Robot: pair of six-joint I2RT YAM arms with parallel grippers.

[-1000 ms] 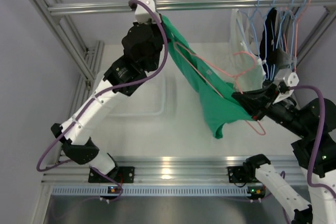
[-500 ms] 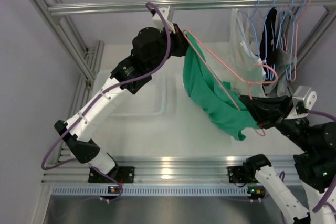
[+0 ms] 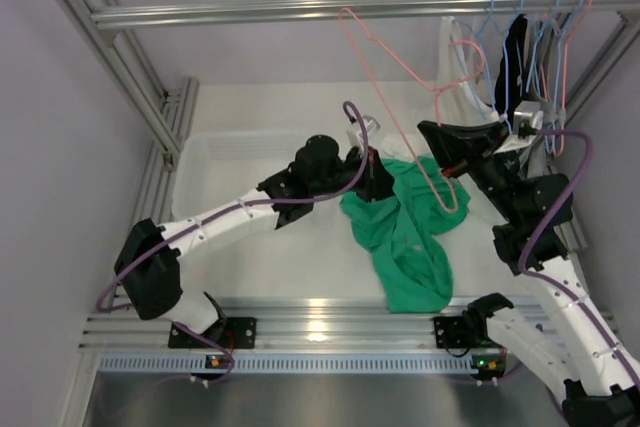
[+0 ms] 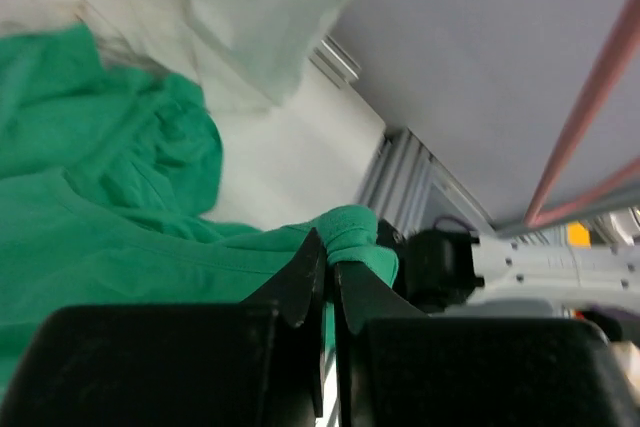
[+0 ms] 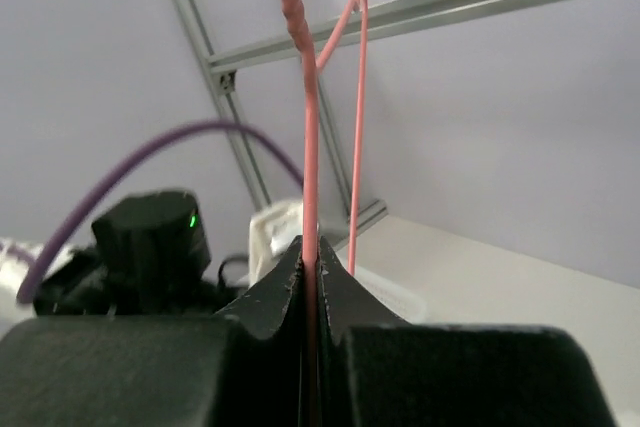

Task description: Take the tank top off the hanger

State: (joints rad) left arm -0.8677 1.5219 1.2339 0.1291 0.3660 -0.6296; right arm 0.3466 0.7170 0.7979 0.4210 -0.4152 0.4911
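The green tank top (image 3: 405, 232) lies crumpled on the white table, off the hanger; it also fills the left of the left wrist view (image 4: 110, 237). My left gripper (image 3: 378, 177) is shut on a fold of its edge (image 4: 350, 230), well above the table. The pink wire hanger (image 3: 385, 72) is bare and tilted, raised toward the top rail. My right gripper (image 3: 432, 139) is shut on its wire (image 5: 310, 147); one hanger arm still hangs down over the shirt (image 3: 440, 192).
A clear plastic bin (image 3: 240, 182) sits on the table's left under my left arm. Several hangers with garments (image 3: 520, 57) hang on the rail (image 3: 300, 12) at the upper right. Aluminium frame posts (image 3: 100, 57) stand at the left.
My left gripper has dropped from near the rail toward the table, pulling the tank top down off the hanger. My right gripper has moved the now bare hanger toward the rail.
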